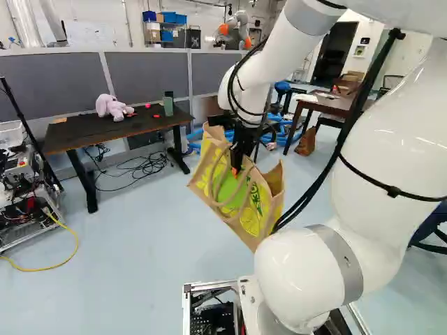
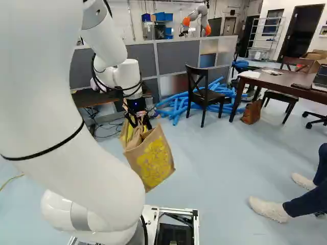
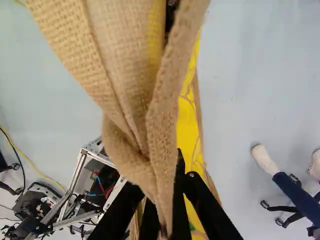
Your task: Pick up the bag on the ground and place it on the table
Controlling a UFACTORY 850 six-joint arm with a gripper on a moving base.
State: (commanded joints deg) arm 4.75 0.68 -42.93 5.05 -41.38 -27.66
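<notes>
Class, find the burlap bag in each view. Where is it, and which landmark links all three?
Left base view: the bag hangs near the middle, below the gripper.
Right base view: just left of the middle.
Wrist view: ahead of the gripper and between its fingers.
Shared landmark: yellow cable.

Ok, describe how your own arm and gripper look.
My arm is glossy white with rounded segments and grey bands around some joints. Black cables run along it, held by thin black straps. The gripper is black, with two slim fingers and orange pads.
</notes>
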